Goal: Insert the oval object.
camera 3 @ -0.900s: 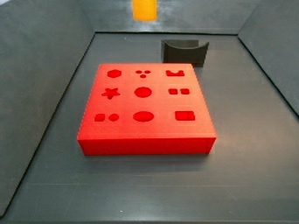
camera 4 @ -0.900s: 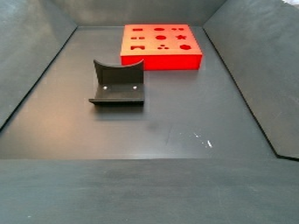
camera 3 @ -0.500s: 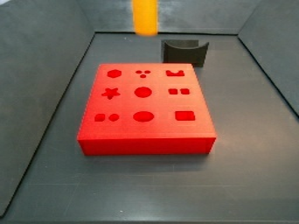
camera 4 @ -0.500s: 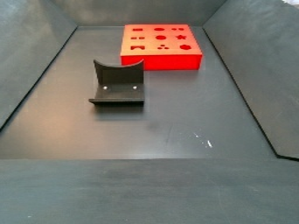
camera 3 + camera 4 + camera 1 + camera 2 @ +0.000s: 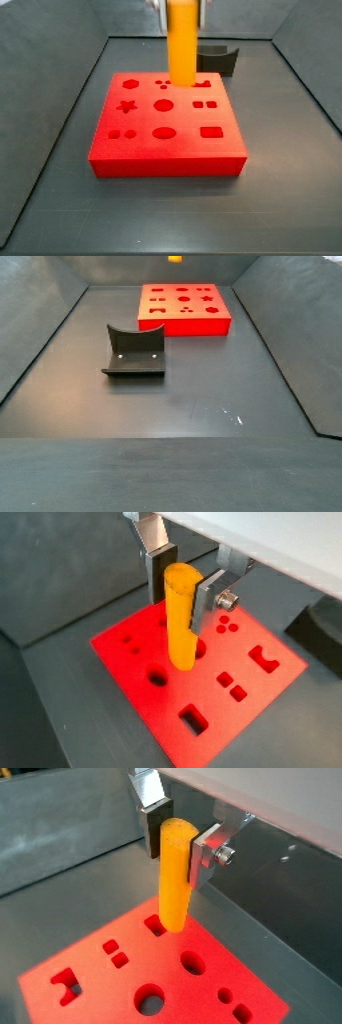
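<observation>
Here's the gripper [image 5: 183, 574], up above the red block [image 5: 201, 677], and its jaws are closed on the upper end of the oval object [image 5: 181, 620]. One silver finger [image 5: 155, 540] presses one side of the peg and the other presses the opposite side, so the grip is narrow, just the peg's width. The same clamp shows in both wrist views, gripper [image 5: 178, 834] around oval object [image 5: 177, 876], the peg hanging upright with its lower end over the red block [image 5: 160, 973] and its shaped holes.

In a side view the oval object [image 5: 182, 40] stands tall and vertical in front of the far part of the red block [image 5: 167, 125], its top cut off by the picture's edge (the fingers themselves just show on either side of it there). Its tip hangs clear of the block. Behind it sits the small dark holder [image 5: 214, 58].

From the other fixed camera only a sliver of the oval object [image 5: 174, 259] peeks in above the red block [image 5: 185, 309]. The dark holder [image 5: 135, 351] stands well apart on the grey floor [image 5: 187, 406].
</observation>
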You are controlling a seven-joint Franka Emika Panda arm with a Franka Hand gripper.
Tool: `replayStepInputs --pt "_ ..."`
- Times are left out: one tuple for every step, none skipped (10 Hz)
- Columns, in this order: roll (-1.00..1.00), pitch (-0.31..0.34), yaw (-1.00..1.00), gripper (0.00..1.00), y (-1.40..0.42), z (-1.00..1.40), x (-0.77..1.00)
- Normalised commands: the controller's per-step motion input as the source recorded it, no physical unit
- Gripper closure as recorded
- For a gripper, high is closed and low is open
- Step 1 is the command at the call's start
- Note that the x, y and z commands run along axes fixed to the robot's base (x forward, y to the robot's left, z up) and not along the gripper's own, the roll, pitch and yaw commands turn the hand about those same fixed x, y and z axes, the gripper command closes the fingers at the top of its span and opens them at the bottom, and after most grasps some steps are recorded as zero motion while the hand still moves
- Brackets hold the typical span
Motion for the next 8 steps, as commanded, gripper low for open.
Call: replayStepInputs --pt "0.05 -0.021 0.42 1.0 -0.14 -0.66 0.0" --pt "0.0 0.0 0.18 1.0 -0.14 -0.63 0.0" --pt "0.0 0.0 0.07 1.0 -0.11 -0.5 0.0" --pt "-0.01 0.0 0.07 1.0 -0.07 -0.47 -0.03" --pt "0.0 0.0 0.08 1.0 -0.01 -0.16 -0.01" --pt "0.01 0.0 0.0 1.0 0.0 -0.02 0.0" --pt "0.09 0.0 0.01 1.0 0.0 -0.11 -0.03" --pt "0.13 0.0 0.02 1.0 -0.01 -0.14 -0.03"
